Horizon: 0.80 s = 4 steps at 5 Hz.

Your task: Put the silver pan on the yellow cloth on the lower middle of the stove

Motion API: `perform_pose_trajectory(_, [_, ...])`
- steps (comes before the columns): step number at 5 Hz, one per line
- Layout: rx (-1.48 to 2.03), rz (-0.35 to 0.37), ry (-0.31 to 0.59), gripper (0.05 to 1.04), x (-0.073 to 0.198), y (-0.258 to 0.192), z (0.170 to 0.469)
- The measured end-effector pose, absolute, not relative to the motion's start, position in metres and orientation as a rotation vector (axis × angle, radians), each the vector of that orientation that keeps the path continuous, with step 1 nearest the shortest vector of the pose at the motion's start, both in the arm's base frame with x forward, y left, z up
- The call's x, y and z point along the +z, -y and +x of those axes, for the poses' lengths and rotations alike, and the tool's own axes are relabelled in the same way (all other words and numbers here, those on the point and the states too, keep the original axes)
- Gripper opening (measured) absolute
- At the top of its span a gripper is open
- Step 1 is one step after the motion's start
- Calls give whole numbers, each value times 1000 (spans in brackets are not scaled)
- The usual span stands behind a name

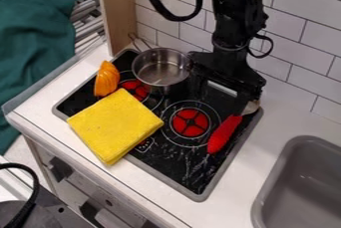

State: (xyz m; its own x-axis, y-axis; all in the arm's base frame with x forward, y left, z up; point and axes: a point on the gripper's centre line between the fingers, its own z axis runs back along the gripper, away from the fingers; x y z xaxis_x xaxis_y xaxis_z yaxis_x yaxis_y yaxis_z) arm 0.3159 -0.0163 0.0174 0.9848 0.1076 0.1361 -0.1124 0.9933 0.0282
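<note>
Silver pan (160, 68): sits just left of the released, spread-fingered gripper (220, 92) in the camera view, with handle (134, 36) angled up-left, away from it.

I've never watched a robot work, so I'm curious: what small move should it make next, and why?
Probably ease the black hand sideways until it lines up with the near rim of the round silver metal pan. The pan sits at the stove's back corner, off the folded yellow cloth, and the hand hangs just beside it.
</note>
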Motion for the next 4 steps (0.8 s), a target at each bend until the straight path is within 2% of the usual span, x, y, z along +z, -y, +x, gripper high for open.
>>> perform_pose_trajectory(1, [112,36,97,1005,6,17,311])
perform_pose_trajectory(2, [119,13,104,1005,5,3,319])
perform_pose_trajectory(4, [142,-8,116,1005,7,-41,352])
